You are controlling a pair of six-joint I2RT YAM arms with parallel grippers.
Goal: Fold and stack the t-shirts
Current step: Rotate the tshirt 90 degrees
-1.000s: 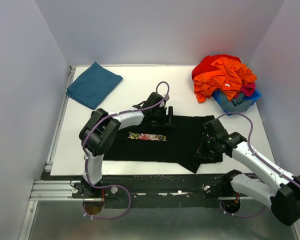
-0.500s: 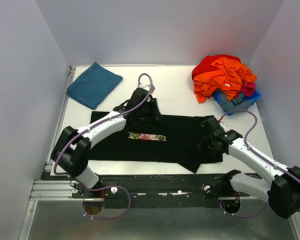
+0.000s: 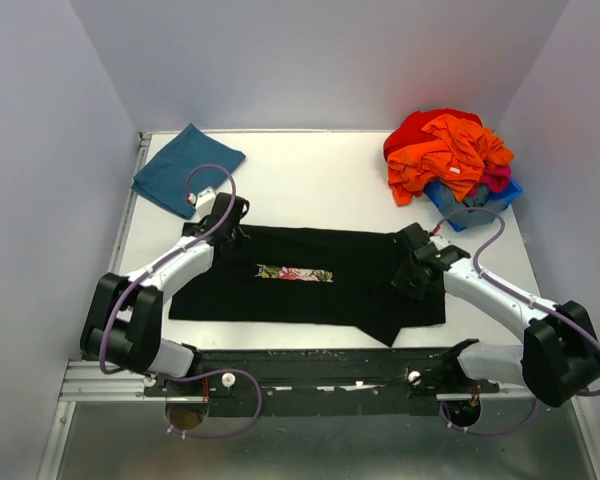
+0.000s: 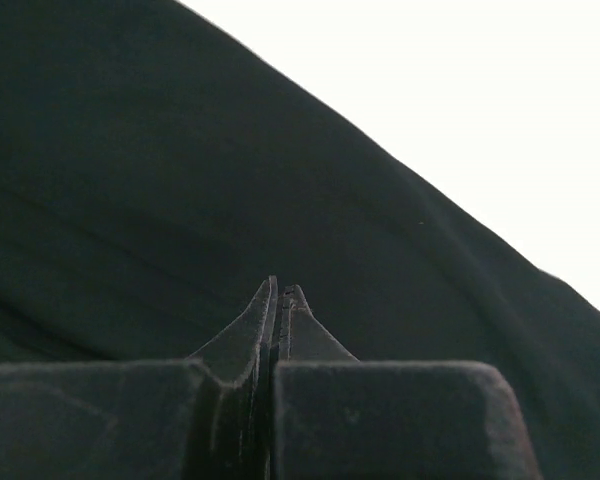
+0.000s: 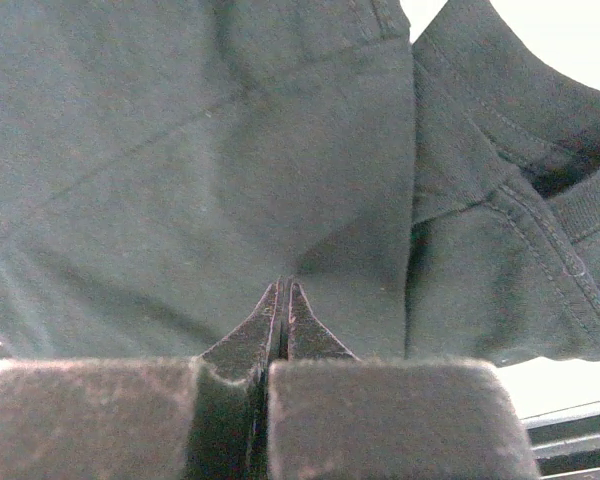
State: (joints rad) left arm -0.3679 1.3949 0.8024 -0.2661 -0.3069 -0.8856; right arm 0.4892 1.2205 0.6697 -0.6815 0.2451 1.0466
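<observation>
Flattening looks like my current step; black t-shirt (image 3: 310, 290) spreads across centre frame, teal shirt (image 3: 185, 168) sits folded upper left; left gripper (image 4: 278, 292) and right gripper (image 5: 283, 287) are both closed tight over its ends; next needs edge grasps.

The left arm (image 3: 175, 265) bends sharply at its elbow out to the left, the forearm reaching forward and inward; the left gripper (image 4: 280, 290) has its fingers pressed flat together. The right arm (image 3: 492, 296) stretches low, forward and inward; the right gripper (image 5: 283, 286) likewise has its fingers closed tip to tip.
</observation>
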